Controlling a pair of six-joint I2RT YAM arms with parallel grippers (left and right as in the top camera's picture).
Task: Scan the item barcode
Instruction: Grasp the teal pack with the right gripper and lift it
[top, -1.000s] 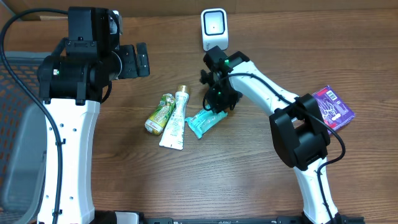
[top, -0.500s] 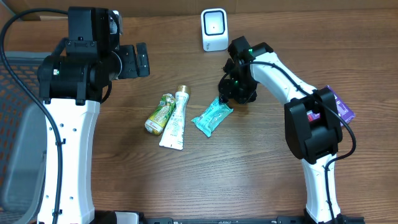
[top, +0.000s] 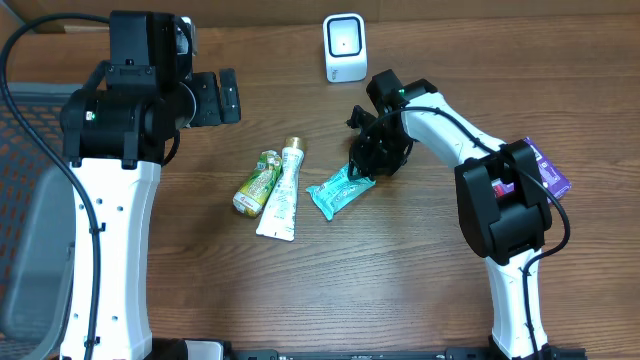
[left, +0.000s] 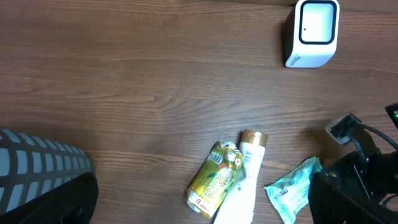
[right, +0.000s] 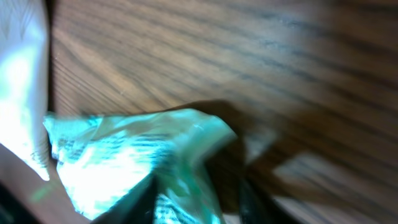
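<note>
Now your right gripper (top: 368, 163) straddles the teal packet (top: 335, 192) at its 1 o'clock end, 6 o'clock of the scanner (top: 344, 47). Whether its fingers pinch it, you cannot tell. Your left gripper (top: 218, 97), at the packet's 10 o'clock, has its fingers wide apart.

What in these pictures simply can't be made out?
- Teal packet: its barcode; right wrist view is a blur, overhead too small.
- Right gripper: whether its jaws pinch the packet; overhead, its own body covers them.
- Purple box: overhead, right arm hides most.
</note>
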